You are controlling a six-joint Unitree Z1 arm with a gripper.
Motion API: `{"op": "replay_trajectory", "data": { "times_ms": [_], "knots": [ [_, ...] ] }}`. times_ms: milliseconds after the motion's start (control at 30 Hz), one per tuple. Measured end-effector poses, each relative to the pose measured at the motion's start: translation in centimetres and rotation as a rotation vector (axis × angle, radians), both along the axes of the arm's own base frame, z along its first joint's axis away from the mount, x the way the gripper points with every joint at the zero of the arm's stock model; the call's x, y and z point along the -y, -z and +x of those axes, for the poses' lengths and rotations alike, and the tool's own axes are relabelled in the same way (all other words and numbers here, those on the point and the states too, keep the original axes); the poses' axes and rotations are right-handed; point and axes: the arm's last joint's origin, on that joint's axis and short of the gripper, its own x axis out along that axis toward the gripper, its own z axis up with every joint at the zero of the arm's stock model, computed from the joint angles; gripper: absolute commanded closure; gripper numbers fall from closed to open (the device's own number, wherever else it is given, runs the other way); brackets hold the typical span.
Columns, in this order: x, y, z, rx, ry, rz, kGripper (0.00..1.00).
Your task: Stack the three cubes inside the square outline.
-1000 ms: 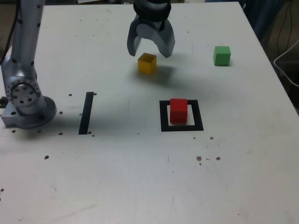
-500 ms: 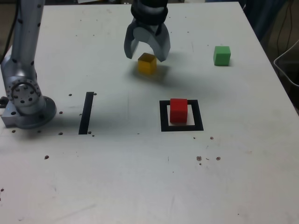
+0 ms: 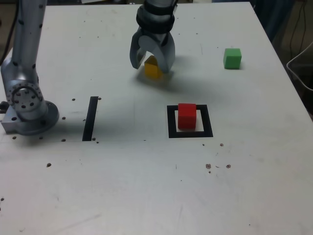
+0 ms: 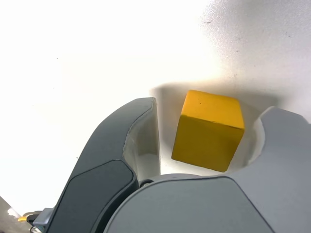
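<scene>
The yellow cube (image 3: 152, 69) rests on the white table at the back, between the two fingers of my gripper (image 3: 151, 67), which has come down over it. In the wrist view the yellow cube (image 4: 209, 128) sits between the jaws of the gripper (image 4: 209, 110); a gap shows beside each finger. The gripper is open, astride the cube. The red cube (image 3: 187, 115) stands inside the square outline (image 3: 190, 133). The green cube (image 3: 232, 58) lies alone at the exterior view's back right.
A narrow black strip (image 3: 90, 118) lies on the table in the exterior view's left half. The arm's base (image 3: 29, 105) stands at the left edge. Small dark specks dot the table (image 3: 146, 186). Cables hang past the table's right edge.
The gripper has dropped lower over the yellow cube and its fingers have narrowed around it. The cubes have not moved.
</scene>
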Motion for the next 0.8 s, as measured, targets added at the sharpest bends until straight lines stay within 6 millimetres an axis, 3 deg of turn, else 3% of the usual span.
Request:
{"op": "replay_trajectory", "data": {
  "times_ms": [200, 500, 800],
  "knots": [
    [-0.07, -0.09, 0.15, 0.009, 0.0, 0.004, 0.58],
    [-0.06, -0.05, 0.3, 0.022, 0.001, 0.004, 0.69],
    [0.29, -0.7, 0.15, 0.034, 0.006, -0.003, 0.7]
  ]
}}
